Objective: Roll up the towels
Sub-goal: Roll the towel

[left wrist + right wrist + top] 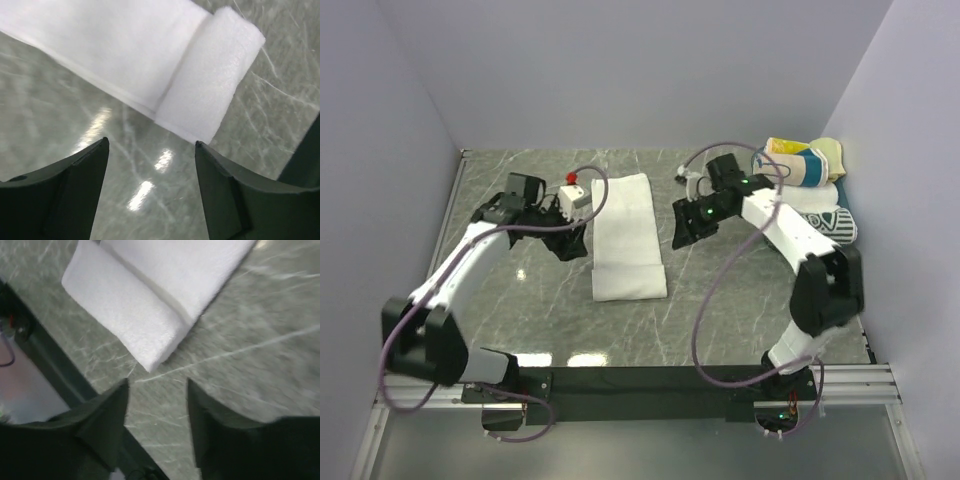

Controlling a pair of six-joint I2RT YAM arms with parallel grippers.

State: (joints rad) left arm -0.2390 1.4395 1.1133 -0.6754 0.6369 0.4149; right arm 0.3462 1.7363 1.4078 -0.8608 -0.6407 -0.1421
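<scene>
Towel (628, 235) with rolled near end lies between left fingers (75, 200) and right fingers (100, 435); both pairs apart, neither touching it

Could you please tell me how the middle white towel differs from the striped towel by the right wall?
The white towel is plain and mostly flat, only its near end rolled; the striped towel is yellow, teal and white, fully rolled. Both are cloth.

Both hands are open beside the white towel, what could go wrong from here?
The loose first turn at the plain white cloth towel's near end lies unheld between the left hand and right hand; it may flop open. A lopsided grasp could roll it crooked. The right arm sits close to the stacked rolled towels; a swing might topple them.
</scene>
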